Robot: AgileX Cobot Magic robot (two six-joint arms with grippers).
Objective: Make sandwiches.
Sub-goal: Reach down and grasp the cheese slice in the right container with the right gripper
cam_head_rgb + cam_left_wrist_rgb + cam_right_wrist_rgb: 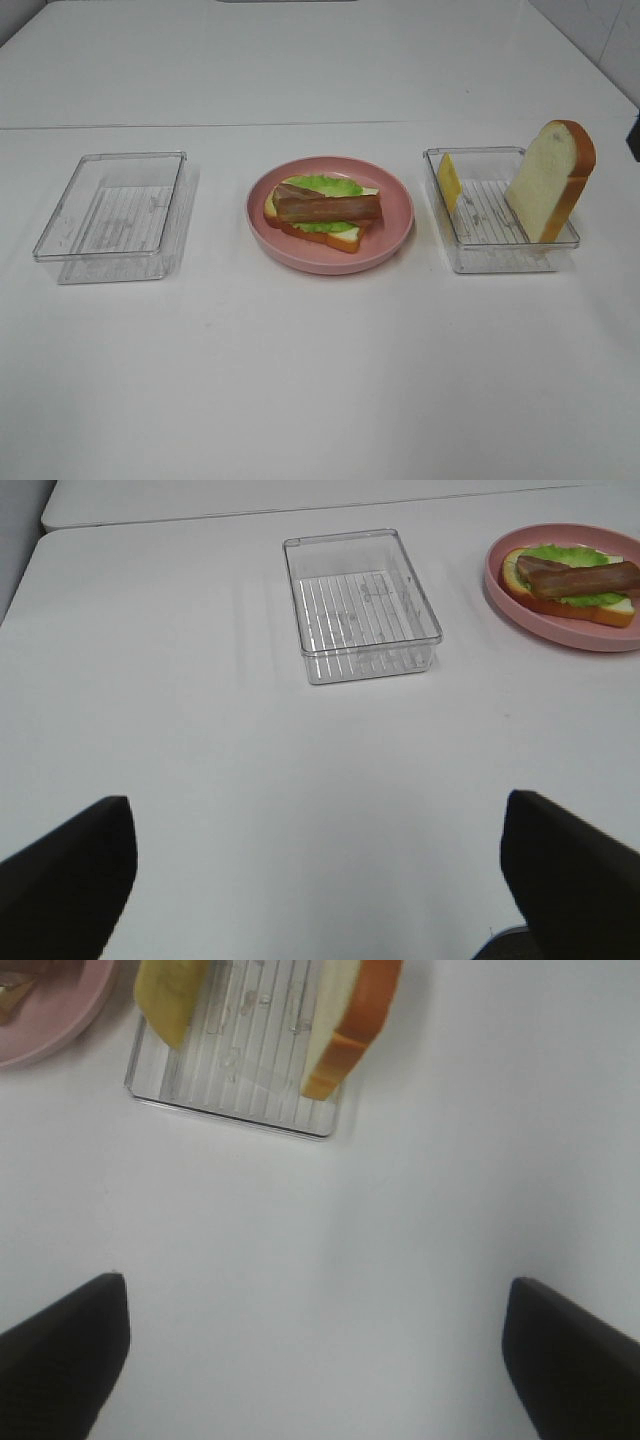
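Observation:
On the pink plate (395,232) in the middle lies a part-built sandwich (322,215): a bread slice, green lettuce and brown bacon on top. It also shows in the left wrist view, sandwich (575,583). A second bread slice (550,180) leans upright in the right clear tray (470,255), with a yellow cheese slice (449,180) at the tray's other side. My left gripper (318,880) is open over bare table, well short of the empty tray. Open too, the right gripper (318,1360) hovers short of the bread slice (350,1020) and cheese (170,1000).
An empty clear tray (112,215) stands at the left, seen also in the left wrist view as tray (362,650). The white table has a seam across the back. A dark object (634,135) shows at the right edge.

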